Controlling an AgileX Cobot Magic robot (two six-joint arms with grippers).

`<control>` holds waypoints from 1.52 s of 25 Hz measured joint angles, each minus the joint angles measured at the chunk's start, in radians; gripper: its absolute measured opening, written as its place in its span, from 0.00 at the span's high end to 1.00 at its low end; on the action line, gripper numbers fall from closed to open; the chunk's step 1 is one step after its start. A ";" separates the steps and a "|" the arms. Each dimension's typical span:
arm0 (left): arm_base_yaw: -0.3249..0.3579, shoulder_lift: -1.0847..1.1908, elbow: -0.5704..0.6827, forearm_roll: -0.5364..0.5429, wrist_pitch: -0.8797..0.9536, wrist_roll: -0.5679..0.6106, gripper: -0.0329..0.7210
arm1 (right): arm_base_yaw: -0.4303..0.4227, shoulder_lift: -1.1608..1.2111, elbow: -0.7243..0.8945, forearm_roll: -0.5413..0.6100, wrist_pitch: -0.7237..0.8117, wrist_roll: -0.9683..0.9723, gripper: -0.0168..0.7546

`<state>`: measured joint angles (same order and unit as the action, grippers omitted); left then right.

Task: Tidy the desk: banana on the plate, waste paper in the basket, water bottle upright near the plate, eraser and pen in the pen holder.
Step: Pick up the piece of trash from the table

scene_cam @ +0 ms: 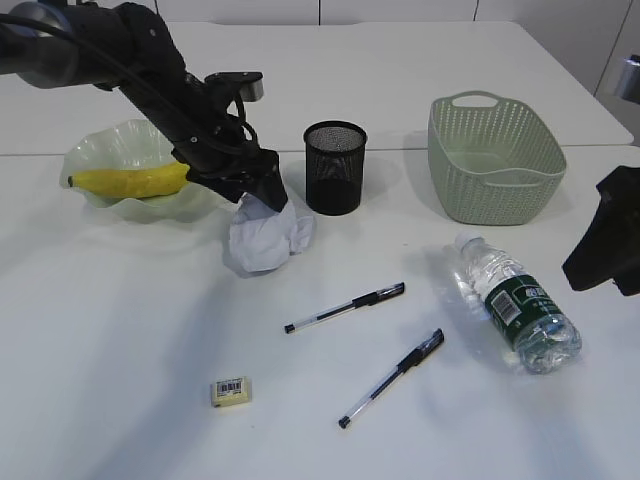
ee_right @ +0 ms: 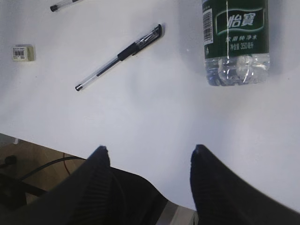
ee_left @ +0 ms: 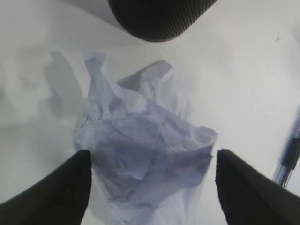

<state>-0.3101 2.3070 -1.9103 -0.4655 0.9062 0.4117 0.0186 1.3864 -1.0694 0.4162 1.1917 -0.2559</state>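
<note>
The plain white worktop (scene_cam: 120, 340) abuts a second white table behind, white panels beyond. The left end effector (ee_left: 150, 187) hangs spread around the crumpled waste paper (scene_cam: 265, 238), beside the black mesh pen holder (scene_cam: 335, 167). The banana (scene_cam: 130, 180) lies on the ruffled plate (scene_cam: 105, 145). The right end effector (ee_right: 147, 157) hovers spread near the fallen water bottle (scene_cam: 515, 315).

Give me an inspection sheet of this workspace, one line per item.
Surface: white desk, bare between items.
Job's things: banana on plate; paper crumpled by pen holder; basket looks empty; bottle lying down; two pens and eraser loose.
Clutter: nothing seen.
Claws: left claw open, straddling paper; right claw open, empty.
Cables: one on left arm.
Surroundings: second table behind.
</note>
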 joint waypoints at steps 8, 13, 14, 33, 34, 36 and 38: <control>0.000 0.044 -0.002 0.002 0.022 0.000 0.17 | 0.000 0.000 0.000 0.002 0.000 0.000 0.45; 0.000 0.044 -0.003 0.002 0.044 0.000 0.34 | 0.000 0.000 0.000 0.003 0.000 0.000 0.45; 0.000 0.044 -0.003 0.002 0.046 0.000 0.41 | 0.000 0.000 0.000 0.003 0.000 0.000 0.45; 0.000 0.017 -0.126 -0.011 0.228 0.002 0.95 | 0.000 0.000 0.000 0.061 0.000 -0.040 0.45; 0.000 0.015 -0.126 -0.023 0.243 0.008 0.95 | 0.000 0.000 0.000 0.080 0.000 -0.055 0.45; 0.000 0.015 -0.126 -0.043 0.270 0.015 0.95 | 0.000 0.000 0.000 0.128 0.000 -0.090 0.45; 0.000 0.015 -0.126 -0.077 0.292 0.031 0.95 | 0.000 0.000 0.000 0.173 -0.009 -0.133 0.45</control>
<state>-0.3101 2.3220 -2.0363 -0.5428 1.1981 0.4426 0.0186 1.3864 -1.0694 0.5890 1.1827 -0.3892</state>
